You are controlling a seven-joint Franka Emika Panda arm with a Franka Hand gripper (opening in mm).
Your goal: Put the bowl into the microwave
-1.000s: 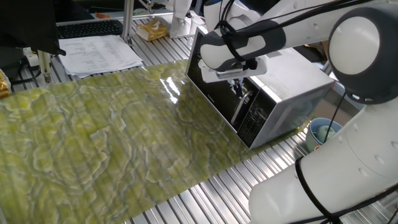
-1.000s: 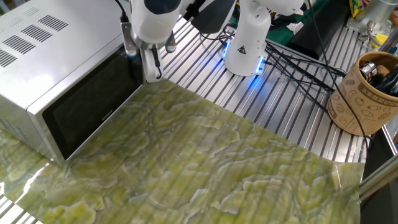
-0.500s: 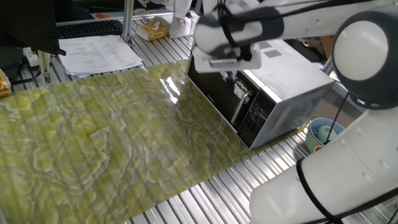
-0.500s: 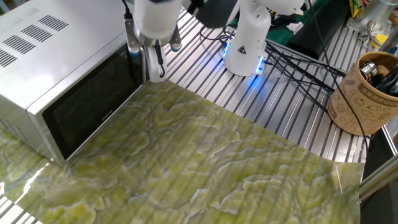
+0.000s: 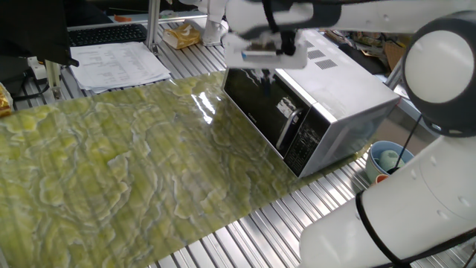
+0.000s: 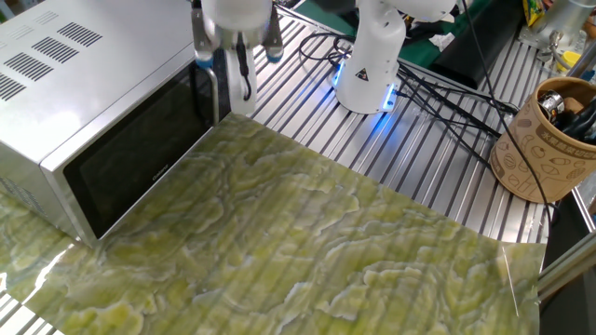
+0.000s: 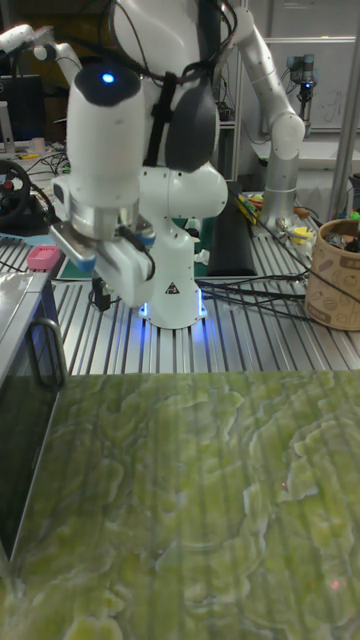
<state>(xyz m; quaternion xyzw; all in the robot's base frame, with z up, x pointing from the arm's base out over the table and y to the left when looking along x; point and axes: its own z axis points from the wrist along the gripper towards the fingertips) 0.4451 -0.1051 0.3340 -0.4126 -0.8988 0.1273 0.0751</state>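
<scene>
Microwave (image 7: pixel 25 420): we see only its door edge and handle in the tall fixed view; the left edge cuts off the rest.

Gripper (image 5: pixel 262 72): motion-blurred; we cannot tell its jaw state.

Brown cup (image 6: pixel 549 140): clipped at the right edge.

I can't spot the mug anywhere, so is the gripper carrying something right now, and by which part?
Nothing shows in the two-finger gripper. Its fingers hang bare beside the door handle of the silver boxy microwave, whose dark glass door is closed. A light-blue container shows beside the microwave.
</scene>
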